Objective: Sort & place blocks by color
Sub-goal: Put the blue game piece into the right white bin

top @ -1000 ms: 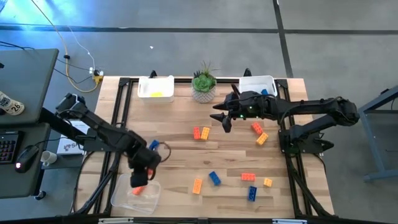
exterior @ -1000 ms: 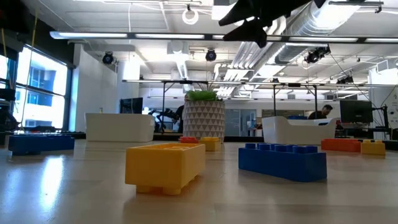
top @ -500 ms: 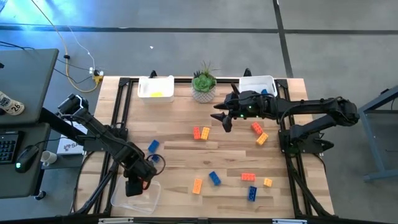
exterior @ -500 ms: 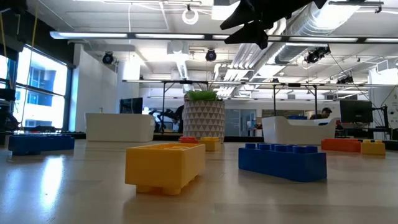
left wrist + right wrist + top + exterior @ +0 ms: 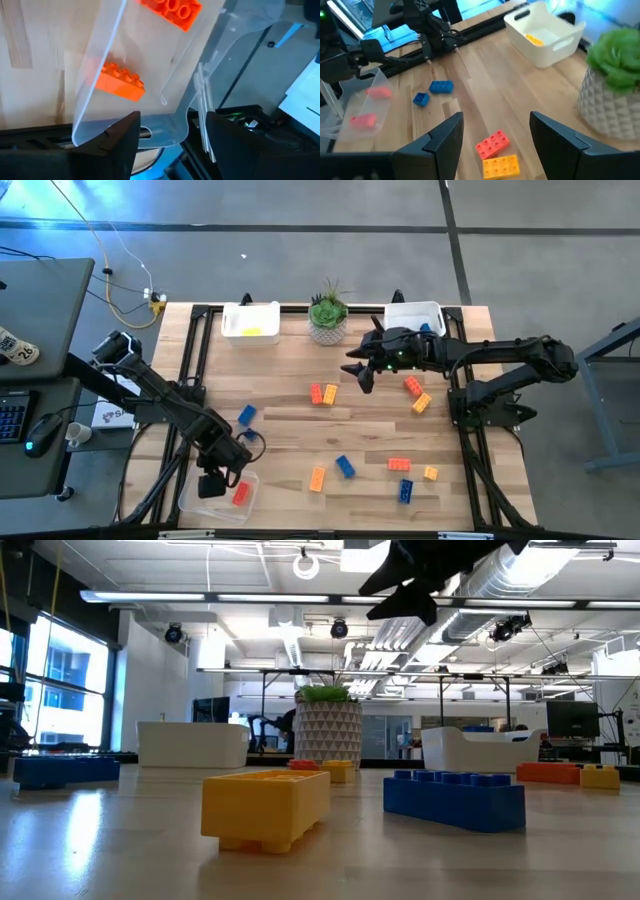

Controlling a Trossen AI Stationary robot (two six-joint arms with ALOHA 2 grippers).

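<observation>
Red-orange, yellow-orange and blue blocks lie scattered on the wooden table, among them a red one [image 5: 316, 393] beside a yellow one [image 5: 330, 393]. My left gripper [image 5: 210, 484] stands open over the clear tray [image 5: 200, 502] at the near left. Two red-orange blocks [image 5: 120, 82] [image 5: 171, 7] lie flat in that tray, and nothing is between the fingers [image 5: 117, 137]. My right gripper [image 5: 361, 372] hangs open above the table, just right of the plant, over the red block [image 5: 492, 142] and the yellow block [image 5: 501, 165].
A potted plant [image 5: 327, 315] stands at the far middle. A white tray [image 5: 250, 320] with yellow blocks is to its left, and a white tray [image 5: 415, 315] with a blue block is to its right. Blue blocks [image 5: 247, 414] [image 5: 345, 467] lie toward the near side.
My left gripper has opened over the clear tray and let go of a red-orange block. That block now lies in the tray beside the gripper. The gripper has shifted slightly toward the table's near left.
</observation>
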